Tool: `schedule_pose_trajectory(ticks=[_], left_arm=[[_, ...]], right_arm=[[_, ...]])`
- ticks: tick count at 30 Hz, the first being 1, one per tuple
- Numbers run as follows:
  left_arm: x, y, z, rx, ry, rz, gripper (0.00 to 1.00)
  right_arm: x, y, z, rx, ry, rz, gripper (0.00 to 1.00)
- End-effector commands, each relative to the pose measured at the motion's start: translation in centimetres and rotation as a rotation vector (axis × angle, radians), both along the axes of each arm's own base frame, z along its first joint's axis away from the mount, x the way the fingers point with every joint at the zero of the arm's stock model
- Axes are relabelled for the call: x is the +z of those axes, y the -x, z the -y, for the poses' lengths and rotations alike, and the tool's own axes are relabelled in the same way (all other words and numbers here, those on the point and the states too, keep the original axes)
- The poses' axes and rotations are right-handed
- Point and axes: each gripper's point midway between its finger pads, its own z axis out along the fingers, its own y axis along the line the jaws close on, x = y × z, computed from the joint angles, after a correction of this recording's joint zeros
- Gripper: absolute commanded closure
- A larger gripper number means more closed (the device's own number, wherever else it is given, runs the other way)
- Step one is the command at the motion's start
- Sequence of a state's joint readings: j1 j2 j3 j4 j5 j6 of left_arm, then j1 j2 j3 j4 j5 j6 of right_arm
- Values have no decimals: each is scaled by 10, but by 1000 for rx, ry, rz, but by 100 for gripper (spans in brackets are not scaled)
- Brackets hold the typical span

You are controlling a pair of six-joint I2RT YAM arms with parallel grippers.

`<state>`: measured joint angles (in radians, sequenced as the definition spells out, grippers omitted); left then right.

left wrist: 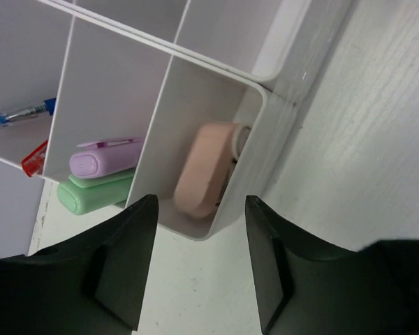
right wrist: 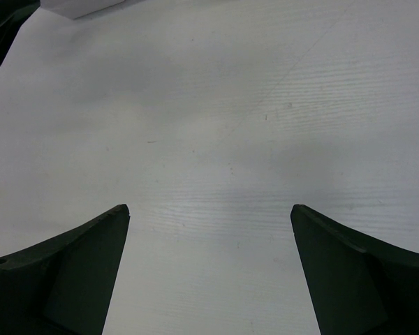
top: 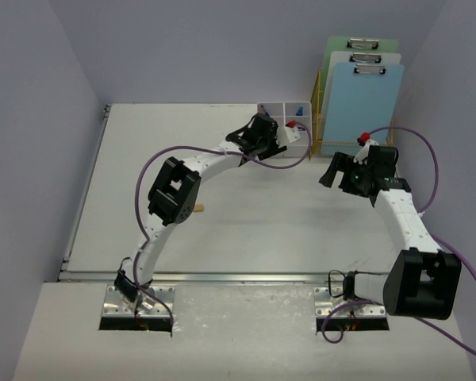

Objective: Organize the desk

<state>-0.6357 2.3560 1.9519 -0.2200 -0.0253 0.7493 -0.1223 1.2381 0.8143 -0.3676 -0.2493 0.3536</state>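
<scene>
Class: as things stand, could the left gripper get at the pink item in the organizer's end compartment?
Probably yes. The left gripper hangs open right by that compartment, nothing between its fingers, and the pink item lies uncovered. The organizer walls stand close around it, so finger room may be tight.

Left gripper (left wrist: 200,206) is hanging right over the corner of the white organizer box (left wrist: 262,132), dark fingers (left wrist: 126,258) spread apart with nothing between them. The corner compartment has a peachy-pink rounded block (left wrist: 199,171) leaning against its wall. Next slot over: a purple highlighter (left wrist: 101,159) lying on a green highlighter (left wrist: 94,192). Further left there's a blue pen (left wrist: 17,116) and a small red thing (left wrist: 35,158), can't tell what it is. Plain white desk (left wrist: 363,139) all around.
</scene>
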Motion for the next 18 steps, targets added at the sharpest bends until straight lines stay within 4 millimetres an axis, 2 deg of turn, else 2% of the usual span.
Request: schedule_pose_trajectory(ticks=[1,2,7,8,10,12,13,14,15,16,17,18], left_arm=[[111,-9,17,19,201,150,42],[124,-9,17,27,225,166,38],[200,-2,8,88,383,252,31],[200,-3,6,101,387,253,32],[236,12,-9,177,491,241,35],[242,23,-23,208,515,197,37],[235,33,-38,235,522,127,38],[215,39,-43,249,481,74,38],[201,56,-63,287,488,-42,39],[181,63,-72,302,471,-131,40],[170,69,-92,306,474,-214,40],[146,82,-114,318,460,-334,43]], right_arm=[[10,-7,-2,-1,-20,41,1],[10,-7,-2,0,-22,40,1],[13,-7,-3,3,-29,47,1],[13,-7,-3,3,-31,47,1],[14,-7,-3,4,-29,50,1],[13,-6,-4,9,-26,50,1],[14,-5,-4,15,-22,56,1],[16,-5,-4,17,-21,63,1],[15,-4,-4,26,-17,68,1],[14,-3,-5,33,-16,70,1],[12,-1,-6,47,-11,68,1],[11,1,-8,66,-10,72,1]])
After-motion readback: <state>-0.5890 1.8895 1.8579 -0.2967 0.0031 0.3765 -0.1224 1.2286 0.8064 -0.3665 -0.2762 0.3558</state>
